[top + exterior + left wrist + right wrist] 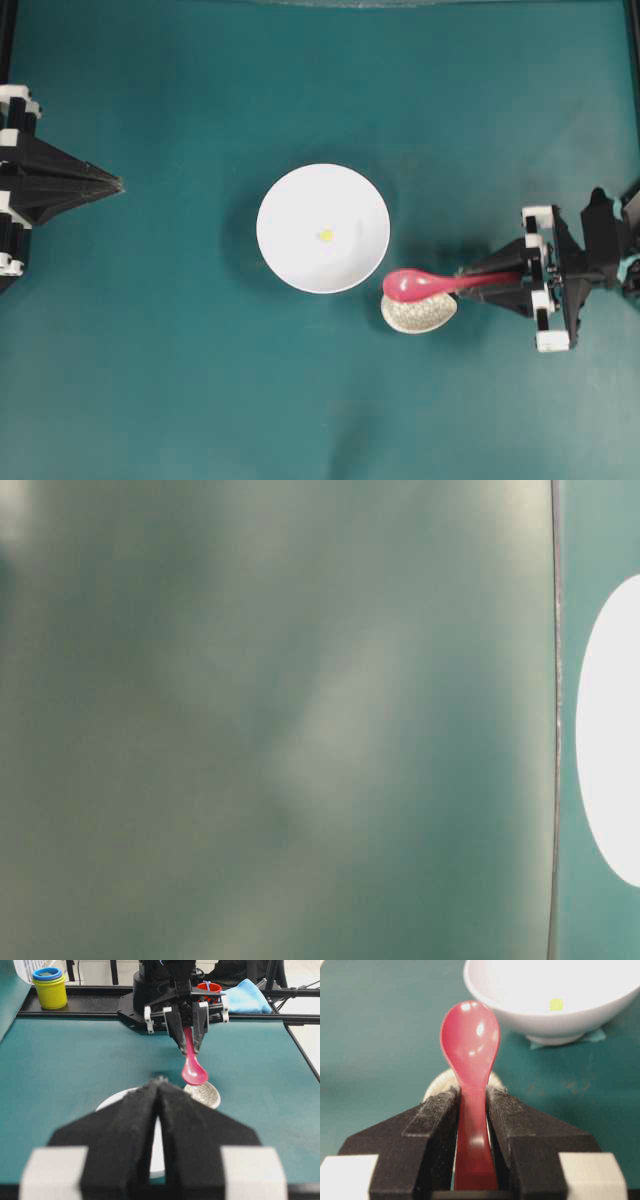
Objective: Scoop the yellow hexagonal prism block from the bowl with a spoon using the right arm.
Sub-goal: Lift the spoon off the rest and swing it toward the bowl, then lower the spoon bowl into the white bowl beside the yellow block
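Pinching the spoon handle, right jaws hold it level, scoop toward the bowl.

I can't read any text, label, brand, number or sign on anything from any of my four camera views.

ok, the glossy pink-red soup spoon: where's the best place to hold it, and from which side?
Probably the short straight handle, from the end opposite the scoop, as the right hand does now. The glossy pink-red soup spoon has a narrow handle that fits between the pads, and its deep oval scoop stays free, pointing toward the round white bowl with the tiny yellow block.
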